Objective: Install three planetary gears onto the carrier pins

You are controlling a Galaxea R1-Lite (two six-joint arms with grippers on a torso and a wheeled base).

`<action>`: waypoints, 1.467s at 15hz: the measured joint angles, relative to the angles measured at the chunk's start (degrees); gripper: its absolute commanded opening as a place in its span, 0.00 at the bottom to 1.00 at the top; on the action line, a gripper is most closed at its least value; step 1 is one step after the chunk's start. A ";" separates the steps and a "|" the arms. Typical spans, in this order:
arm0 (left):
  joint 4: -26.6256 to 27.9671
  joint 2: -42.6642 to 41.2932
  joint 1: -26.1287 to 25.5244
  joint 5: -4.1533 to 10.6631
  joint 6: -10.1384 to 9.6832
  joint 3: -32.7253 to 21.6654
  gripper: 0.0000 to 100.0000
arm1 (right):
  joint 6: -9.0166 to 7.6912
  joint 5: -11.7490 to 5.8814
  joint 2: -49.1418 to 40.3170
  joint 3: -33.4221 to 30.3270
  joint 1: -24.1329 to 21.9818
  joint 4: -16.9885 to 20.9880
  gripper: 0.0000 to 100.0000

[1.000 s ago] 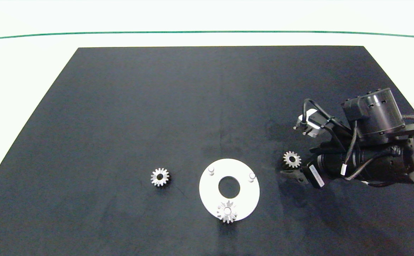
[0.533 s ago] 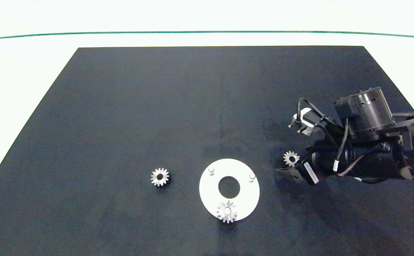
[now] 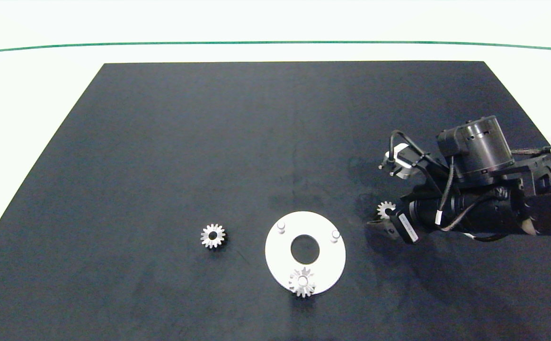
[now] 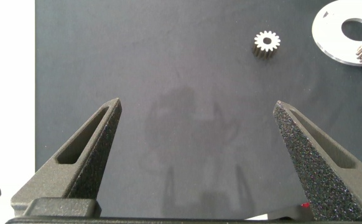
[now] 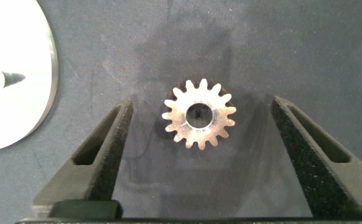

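A flat white disc (image 3: 280, 255) lies at front centre with two bare carrier pins (image 3: 281, 227) (image 3: 335, 234), and a silver planetary gear (image 3: 302, 282) sits on its near pin. A second gear (image 3: 213, 236) lies on the mat left of the disc. A third gear (image 3: 385, 209) lies right of it, half hidden by my right arm. In the right wrist view this gear (image 5: 199, 114) rests flat between the spread fingers of my right gripper (image 5: 199, 134), which is open and not touching it. My left gripper (image 4: 198, 134) is open over bare mat, away from the gear (image 4: 267, 43) and the disc (image 4: 330, 28).
A black mat (image 3: 237, 142) covers the white table. The right arm's dark wrist and cables (image 3: 474, 189) stand over the mat's right side. A green line (image 3: 275, 42) runs across the far table.
My right arm has slid left and lowered, so the gripper now straddles the right-hand gear and covers half of it in the head view. The gears and disc have not moved.
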 measured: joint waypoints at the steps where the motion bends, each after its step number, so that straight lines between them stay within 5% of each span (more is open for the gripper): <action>1: 0.00 0.02 -0.02 0.00 0.00 0.00 1.00 | 0.00 0.22 0.22 -0.04 -0.09 0.00 0.83; 22: -0.06 0.26 -0.02 -0.26 -0.02 0.11 1.00 | 0.00 0.46 0.90 -0.28 -0.35 0.22 0.41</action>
